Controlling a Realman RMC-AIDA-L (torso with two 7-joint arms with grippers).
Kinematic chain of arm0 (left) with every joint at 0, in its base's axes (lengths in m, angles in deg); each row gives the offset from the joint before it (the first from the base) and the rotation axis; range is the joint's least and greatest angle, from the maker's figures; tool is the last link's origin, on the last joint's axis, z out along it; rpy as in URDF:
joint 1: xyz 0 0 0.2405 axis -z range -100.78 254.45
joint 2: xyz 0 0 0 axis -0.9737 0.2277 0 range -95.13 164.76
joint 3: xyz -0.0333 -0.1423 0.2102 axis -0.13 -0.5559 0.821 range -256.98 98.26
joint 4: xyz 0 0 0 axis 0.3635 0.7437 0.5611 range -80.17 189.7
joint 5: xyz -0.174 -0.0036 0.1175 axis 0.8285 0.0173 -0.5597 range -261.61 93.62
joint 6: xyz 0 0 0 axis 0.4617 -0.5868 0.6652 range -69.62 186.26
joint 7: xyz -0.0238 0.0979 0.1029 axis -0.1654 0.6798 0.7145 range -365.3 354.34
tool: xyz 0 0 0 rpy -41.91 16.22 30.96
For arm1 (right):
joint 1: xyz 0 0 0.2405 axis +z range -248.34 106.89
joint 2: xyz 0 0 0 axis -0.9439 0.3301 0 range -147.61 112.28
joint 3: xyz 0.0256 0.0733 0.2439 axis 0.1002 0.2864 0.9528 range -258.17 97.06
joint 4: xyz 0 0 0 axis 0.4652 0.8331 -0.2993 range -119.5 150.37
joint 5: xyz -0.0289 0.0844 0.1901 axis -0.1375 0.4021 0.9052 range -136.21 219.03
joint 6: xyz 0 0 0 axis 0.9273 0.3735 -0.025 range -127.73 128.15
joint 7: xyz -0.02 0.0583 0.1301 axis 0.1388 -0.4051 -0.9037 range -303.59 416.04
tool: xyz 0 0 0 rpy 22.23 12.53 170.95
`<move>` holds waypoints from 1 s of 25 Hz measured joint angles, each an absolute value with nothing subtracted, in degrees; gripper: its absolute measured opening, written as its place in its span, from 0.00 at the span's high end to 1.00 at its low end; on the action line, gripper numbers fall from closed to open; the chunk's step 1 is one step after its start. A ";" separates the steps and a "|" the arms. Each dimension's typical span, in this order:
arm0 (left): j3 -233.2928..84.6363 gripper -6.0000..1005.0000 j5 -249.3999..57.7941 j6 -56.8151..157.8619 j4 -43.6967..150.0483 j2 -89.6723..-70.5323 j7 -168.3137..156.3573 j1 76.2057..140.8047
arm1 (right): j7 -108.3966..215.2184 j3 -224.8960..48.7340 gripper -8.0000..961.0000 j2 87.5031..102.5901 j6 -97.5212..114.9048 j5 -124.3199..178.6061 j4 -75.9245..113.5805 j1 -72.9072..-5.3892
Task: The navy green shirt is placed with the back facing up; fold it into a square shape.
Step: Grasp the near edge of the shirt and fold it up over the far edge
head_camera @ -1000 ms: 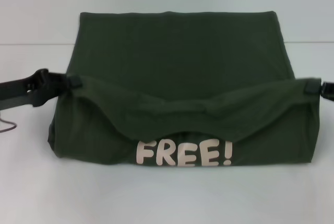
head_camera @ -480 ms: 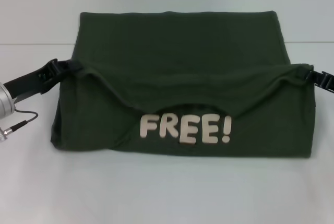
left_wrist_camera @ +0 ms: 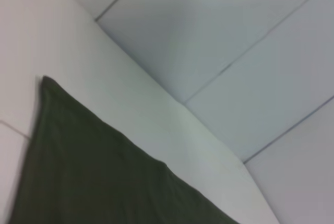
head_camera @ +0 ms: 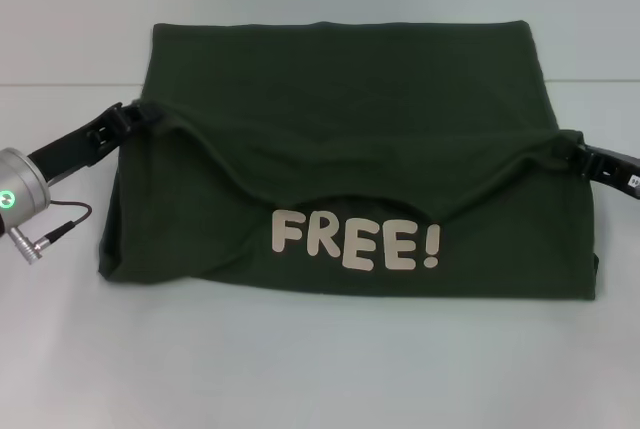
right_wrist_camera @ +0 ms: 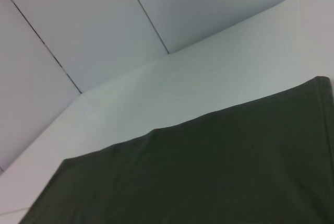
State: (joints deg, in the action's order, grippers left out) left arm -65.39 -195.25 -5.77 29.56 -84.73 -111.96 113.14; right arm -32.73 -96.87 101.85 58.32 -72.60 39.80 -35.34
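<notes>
Shirt (head_camera: pixel 340 149) first: it lies spread on the white table (head_camera: pixel 320 369) straight ahead of me, a dark green rectangle with its far edge flat and straight. The near part is doubled over toward the far side, so the cream "FREE!" lettering (head_camera: pixel 355 241) shows face up near the front edge, right way round for me. The edge of that folded layer sags in a shallow curve across the middle, just above the letters, and rises to a peak at each side where I hold it.

My left gripper (head_camera: pixel 128 115) is at the shirt's left edge, about halfway back, fingers pinched together on the corner of the folded layer; the cloth bunches into small creases there. The black fingers run back to my silver wrist (head_camera: pixel 20 187), which sits low over the table with a thin cable (head_camera: pixel 55 231) trailing beside it.

My right gripper (head_camera: pixel 578 152) mirrors that at the right edge, clamped on the other corner, though only the black fingertips and a bit of the arm reach into the head view, so the grip is likely rather than certain.

From my left wrist camera I see only a dark green corner of the shirt (left_wrist_camera: pixel 94 182) against the white table and the pale panelled wall (left_wrist_camera: pixel 235 36) behind. My right wrist camera shows a broad stretch of the same cloth (right_wrist_camera: pixel 209 172), its edge running across the table, with the wall (right_wrist_camera: pixel 104 25) beyond.
</notes>
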 joint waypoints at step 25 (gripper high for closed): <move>-62.84 0.88 -193.03 3.58 29.30 -87.77 -106.59 114.95 | -27.93 -96.68 0.85 102.04 53.91 -72.58 38.11 -34.65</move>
